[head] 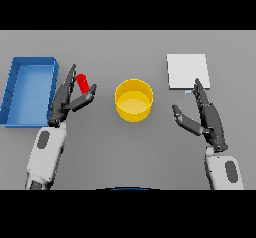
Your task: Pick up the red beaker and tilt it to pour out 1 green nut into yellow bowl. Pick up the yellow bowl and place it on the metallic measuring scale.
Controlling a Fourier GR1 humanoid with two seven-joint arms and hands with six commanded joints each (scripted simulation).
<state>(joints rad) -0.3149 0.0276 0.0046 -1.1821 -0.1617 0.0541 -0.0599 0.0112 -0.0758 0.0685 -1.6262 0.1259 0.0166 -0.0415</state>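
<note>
A small red beaker (83, 82) stands left of centre, between the straight fingers and thumb of my left hand (66, 100); the hand is open around it and I cannot tell if it touches. The yellow bowl (134, 100) sits at the table's centre, its inside looking bare. At the back right lies the metallic measuring scale (187, 71), a pale square plate. My right hand (206, 116) hovers open just in front of the scale, to the right of the bowl. No green nut shows.
A blue bin (14, 89) with raised walls stands at the far left, close beside my left forearm. Grey table (130, 152) surface lies in front of the bowl between both arms.
</note>
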